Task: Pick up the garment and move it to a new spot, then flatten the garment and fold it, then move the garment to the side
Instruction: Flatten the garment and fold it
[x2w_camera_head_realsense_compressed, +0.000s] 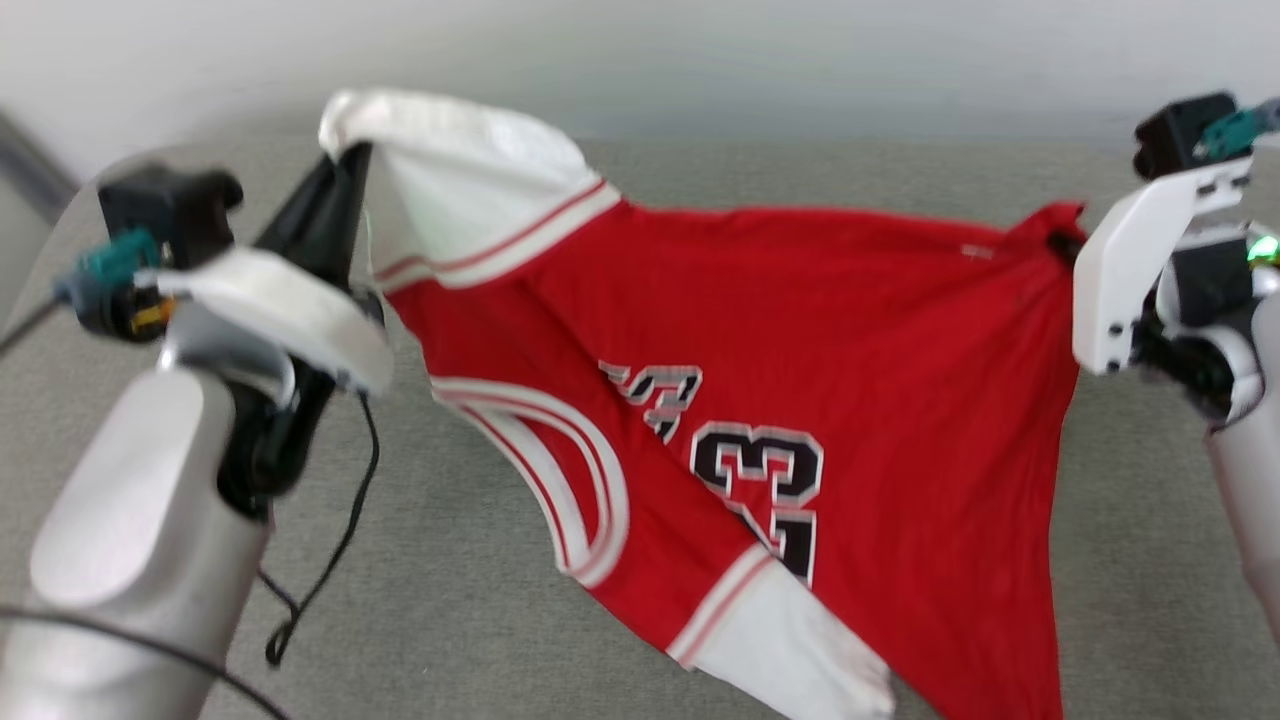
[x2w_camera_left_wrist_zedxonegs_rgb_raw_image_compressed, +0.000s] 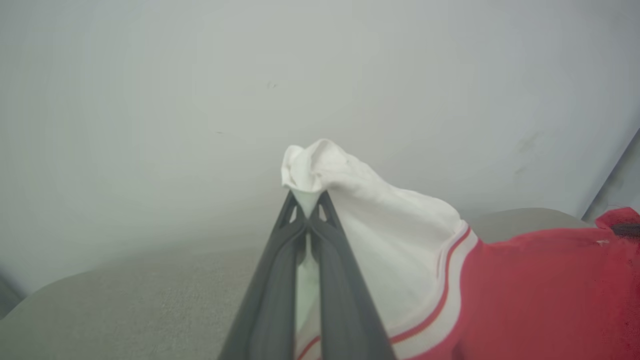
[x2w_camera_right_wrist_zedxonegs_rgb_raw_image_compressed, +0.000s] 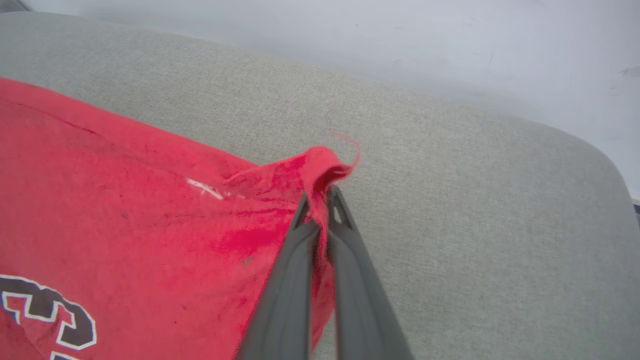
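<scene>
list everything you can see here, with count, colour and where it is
garment: one, red with white red-striped sleeves and black white-outlined numerals, lifted and stretched between the two grippers, lower part hanging down
grey fabric surface: one, grey, under and behind the garment
wall: one, pale grey-white, behind the surface
cable: one, black, dangling beside the left arm
left gripper: one, dark fingers, shut on a white sleeve
right gripper: one, dark fingers, shut on a red corner of the garment
forearms: two, silver-grey, lower left and right edge of head view
</scene>
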